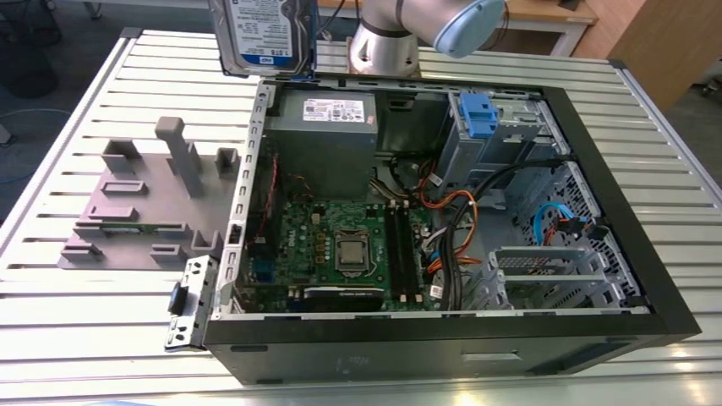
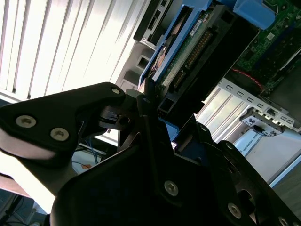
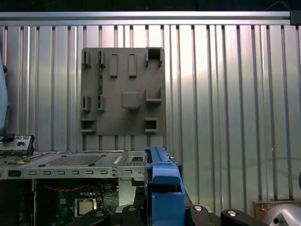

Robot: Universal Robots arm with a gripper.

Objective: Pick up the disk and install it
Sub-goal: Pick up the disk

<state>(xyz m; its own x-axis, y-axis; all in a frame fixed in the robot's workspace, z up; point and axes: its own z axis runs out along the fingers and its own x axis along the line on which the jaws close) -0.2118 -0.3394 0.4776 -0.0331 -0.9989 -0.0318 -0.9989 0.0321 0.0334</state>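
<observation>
Disk (image 1: 266,38) held aloft in my gripper (image 2: 164,120), above the table's (image 1: 90,338) far edge.

The exterior view's top edge cuts off the disk's upper part, and with it the grasp. What I see there stands on edge, long axis upright, label facing that camera, just above the far wall of the open computer case (image 1: 631,279), near its corner on the exterior view's left. In the second wrist view the jaws are clenched on the disk, and its green board side runs out from between them.
</observation>
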